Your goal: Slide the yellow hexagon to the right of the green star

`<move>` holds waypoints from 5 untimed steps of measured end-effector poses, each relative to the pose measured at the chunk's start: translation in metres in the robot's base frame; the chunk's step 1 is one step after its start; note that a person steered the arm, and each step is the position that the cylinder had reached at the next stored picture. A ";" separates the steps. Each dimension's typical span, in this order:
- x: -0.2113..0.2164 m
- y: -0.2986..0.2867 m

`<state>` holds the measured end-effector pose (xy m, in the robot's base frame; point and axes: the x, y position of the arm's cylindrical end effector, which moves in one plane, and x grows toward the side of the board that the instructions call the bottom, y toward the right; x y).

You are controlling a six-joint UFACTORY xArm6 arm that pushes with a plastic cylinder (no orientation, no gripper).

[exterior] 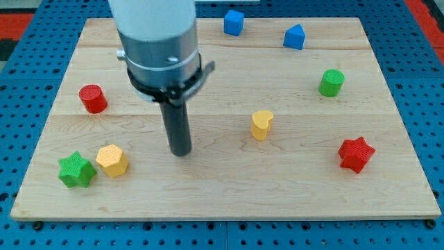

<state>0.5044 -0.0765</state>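
The yellow hexagon (112, 160) lies at the view's lower left, just right of the green star (76, 170) and almost touching it. My tip (181, 152) is on the board to the right of the yellow hexagon, about a block's width and a half away, not touching any block. The arm's grey body rises above it toward the view's top.
A red cylinder (92, 98) sits at the left. A yellow heart (261, 125) is at the middle. A red star (356, 153) is at the right, a green cylinder (331, 82) above it. A blue cube (234, 22) and another blue block (294, 37) are at the top. The wooden board (222, 201) ends near the view's bottom.
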 end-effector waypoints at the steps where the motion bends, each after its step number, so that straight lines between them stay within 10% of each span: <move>1: -0.019 -0.045; 5: 0.012 -0.085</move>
